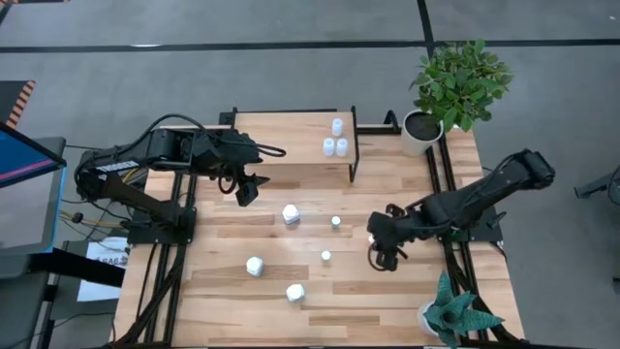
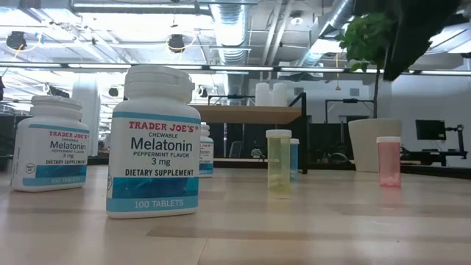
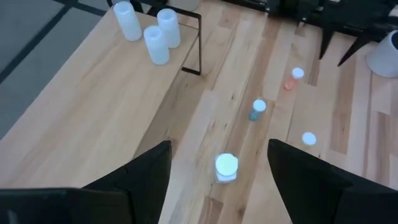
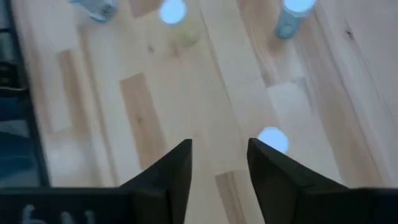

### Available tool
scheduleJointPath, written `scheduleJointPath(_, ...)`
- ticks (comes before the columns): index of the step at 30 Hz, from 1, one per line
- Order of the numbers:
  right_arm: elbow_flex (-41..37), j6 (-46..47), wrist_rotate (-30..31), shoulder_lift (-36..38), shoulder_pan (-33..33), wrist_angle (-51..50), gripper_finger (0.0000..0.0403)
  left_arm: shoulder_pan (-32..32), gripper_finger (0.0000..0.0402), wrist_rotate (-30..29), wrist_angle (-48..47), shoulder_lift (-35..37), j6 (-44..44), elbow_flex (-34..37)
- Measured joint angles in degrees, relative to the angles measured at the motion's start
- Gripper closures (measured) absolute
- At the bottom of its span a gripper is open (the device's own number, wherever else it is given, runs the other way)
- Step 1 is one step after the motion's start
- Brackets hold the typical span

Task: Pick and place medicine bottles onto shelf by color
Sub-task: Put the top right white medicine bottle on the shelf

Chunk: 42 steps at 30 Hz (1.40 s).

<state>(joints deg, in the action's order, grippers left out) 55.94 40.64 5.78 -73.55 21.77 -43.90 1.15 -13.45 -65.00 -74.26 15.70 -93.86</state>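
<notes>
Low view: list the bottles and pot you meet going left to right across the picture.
Left melatonin bottle → big front melatonin bottle → yellow-green vial → white plant pot → pink vial.

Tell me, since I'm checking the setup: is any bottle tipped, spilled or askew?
Nothing stands out. Three pale bottles stand upright on the shelf; the rest, like the melatonin bottle and the yellow vial, stand upright on the table.

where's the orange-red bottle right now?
The orange-red bottle stands upright on the table, right side in the high view, beside the right end effector, apart from the shelf.
</notes>
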Motion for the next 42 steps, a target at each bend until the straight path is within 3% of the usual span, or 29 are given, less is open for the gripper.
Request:
scheduleJointPath(6,0.09,-0.02,-0.45,-3.5,-2.3,0.13,0.0167,-0.84,0.0147,3.03,0.55,0.04,1.32,3.16)
scheduleJointPath(10,1.95,2.07,-3.86,-3.88,-4.65,-0.94,0.0149,-1.52,0.0147,1.3,0.83,0.0,3.56,6.37)
scheduleJointPath(22,6.34,0.11,-5.83,7.34,-5.37,-9.57,0.0164,-1.57,0.0147,6.95,12.71,0.02,11.67,22.96)
scheduleJointPath(29,6.36,1.99,1.72,15.16,-2.07,-10.9,0.017,-3.02,0.0146,6.7,19.08,0.0,12.43,34.12)
scheduleJointPath(42,6.36,2.45,4.83,19.29,0.27,-18.93,0.017,-3.28,0.0077,3.56,43.91,-0.01,12.81,50.62)
